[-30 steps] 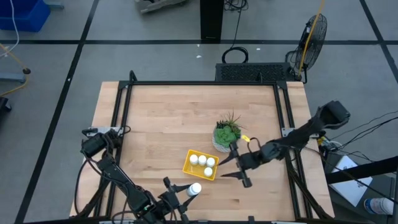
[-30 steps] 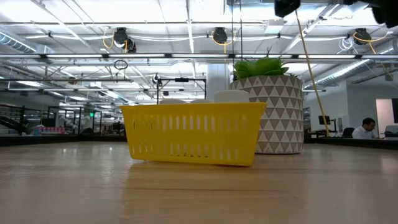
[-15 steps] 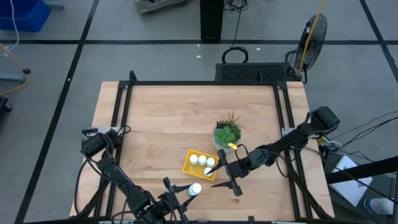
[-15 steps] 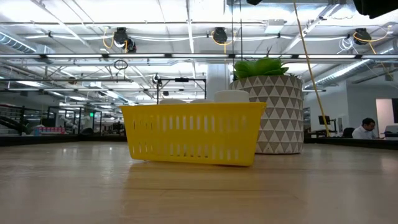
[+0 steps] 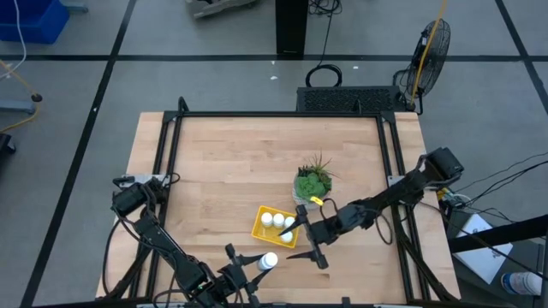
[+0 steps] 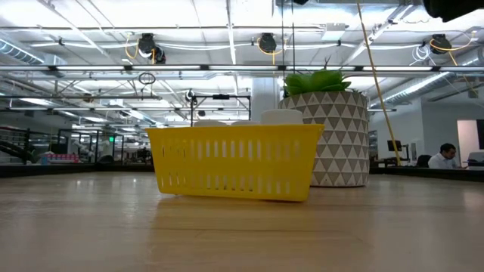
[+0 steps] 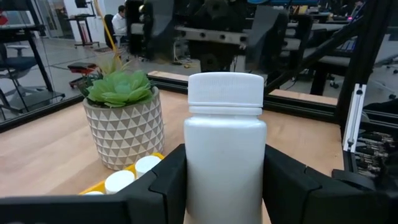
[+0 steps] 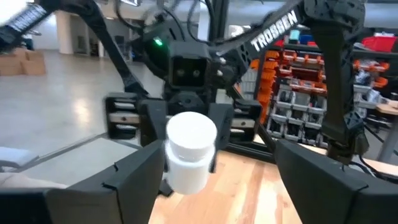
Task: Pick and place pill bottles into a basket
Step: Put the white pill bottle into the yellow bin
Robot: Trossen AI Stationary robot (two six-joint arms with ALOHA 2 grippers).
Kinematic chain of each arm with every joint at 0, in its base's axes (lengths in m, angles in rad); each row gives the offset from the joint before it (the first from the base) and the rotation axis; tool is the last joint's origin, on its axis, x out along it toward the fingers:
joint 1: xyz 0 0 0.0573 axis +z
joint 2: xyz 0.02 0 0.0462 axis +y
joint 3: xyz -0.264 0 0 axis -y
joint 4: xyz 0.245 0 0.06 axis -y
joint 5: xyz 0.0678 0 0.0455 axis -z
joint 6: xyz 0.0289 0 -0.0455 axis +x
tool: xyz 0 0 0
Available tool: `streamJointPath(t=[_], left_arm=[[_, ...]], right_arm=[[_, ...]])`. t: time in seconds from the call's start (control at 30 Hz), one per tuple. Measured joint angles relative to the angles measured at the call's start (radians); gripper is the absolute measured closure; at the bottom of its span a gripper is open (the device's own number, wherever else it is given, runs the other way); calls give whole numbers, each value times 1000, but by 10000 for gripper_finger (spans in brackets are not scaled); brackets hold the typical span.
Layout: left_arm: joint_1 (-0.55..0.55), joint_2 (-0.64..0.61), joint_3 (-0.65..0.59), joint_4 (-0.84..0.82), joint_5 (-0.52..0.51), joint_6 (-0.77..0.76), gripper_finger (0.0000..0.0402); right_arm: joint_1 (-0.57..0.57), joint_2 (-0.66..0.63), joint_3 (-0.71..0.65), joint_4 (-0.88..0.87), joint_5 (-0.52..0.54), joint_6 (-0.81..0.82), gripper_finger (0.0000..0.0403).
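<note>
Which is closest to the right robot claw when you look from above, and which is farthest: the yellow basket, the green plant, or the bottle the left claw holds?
From the right gripper:
1. The yellow basket, right beside it, toward the left arm.
2. The bottle in the left gripper, near the table's front edge.
3. The plant, behind the basket.

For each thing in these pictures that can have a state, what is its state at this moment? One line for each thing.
Left gripper: shut on a pill bottle, held upright near the table's front edge.
Right gripper: open, over the basket's right edge, holding nothing.
Basket: on the table beside the plant pot, with pill bottles inside; four white caps show from above.
Plant pot: upright, untouched.
</note>
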Motion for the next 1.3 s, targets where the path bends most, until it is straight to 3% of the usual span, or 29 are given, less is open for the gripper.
streamJointPath(t=[0.33,1.3], left_arm=[[1,0,0,8,17,7,232],[46,0,0,39,54,67,235]], right_arm=[[-12,121,109,-1,-30,-6,100],[-12,123,130,-54,-26,13,110]])
